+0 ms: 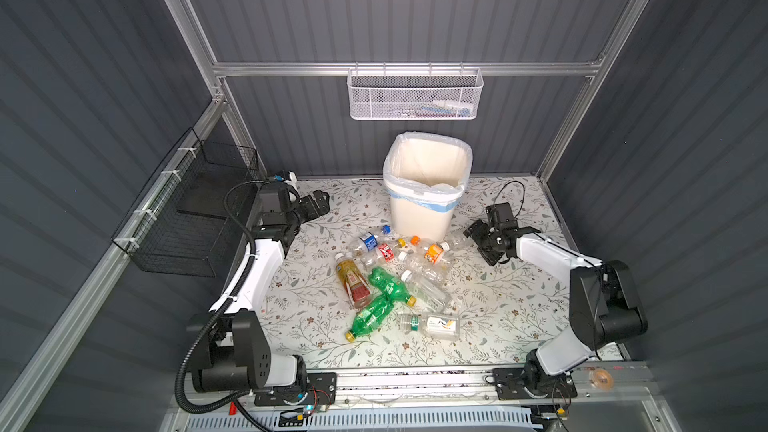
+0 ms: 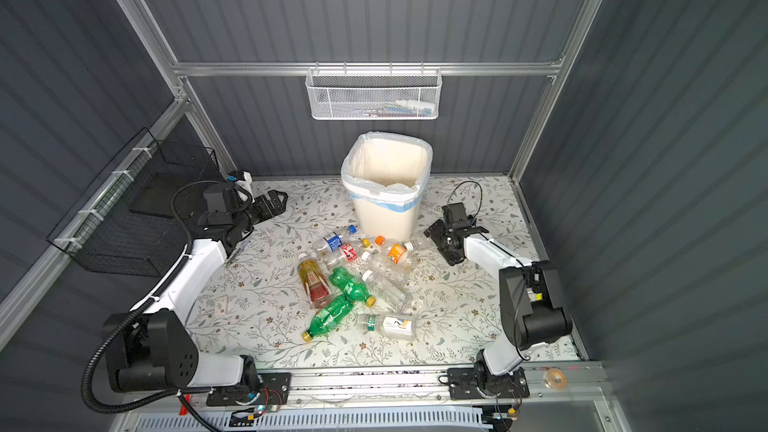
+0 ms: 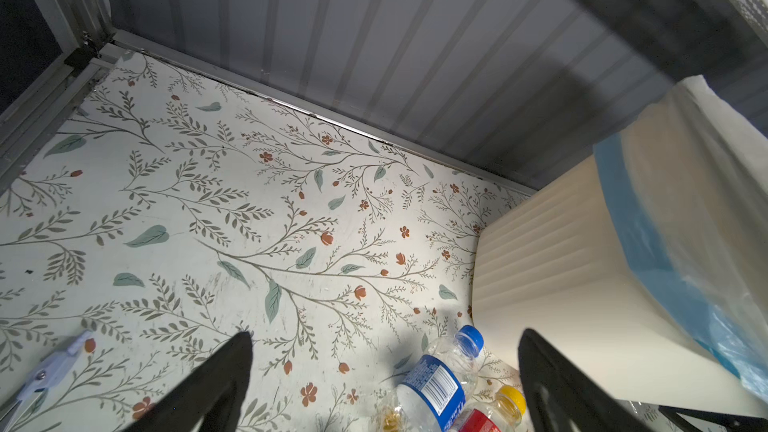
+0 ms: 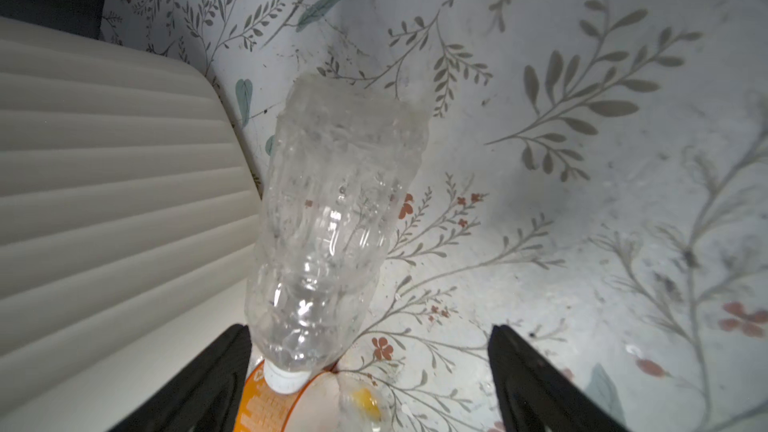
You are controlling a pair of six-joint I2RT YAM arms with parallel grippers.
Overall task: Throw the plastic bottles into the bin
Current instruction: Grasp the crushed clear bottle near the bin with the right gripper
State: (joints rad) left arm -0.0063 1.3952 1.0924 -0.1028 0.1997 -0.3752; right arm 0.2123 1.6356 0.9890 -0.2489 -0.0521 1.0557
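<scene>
Floral tabletop point(image 1: 519, 305), clear bottle point(image 4: 332, 209) lying alongside bin point(image 4: 104, 160), white cap toward right fingers point(image 4: 199, 388), spread, left fingers point(image 3: 216, 384) spread, empty.

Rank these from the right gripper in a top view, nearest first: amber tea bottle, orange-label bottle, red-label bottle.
1. Orange-label bottle, just left of the right gripper.
2. Red-label bottle, mid-pile.
3. Amber tea bottle, at the pile's far left edge.

White basket point(image 1: 414, 95), black basket point(image 1: 178, 226) (both wall-hung)
</scene>
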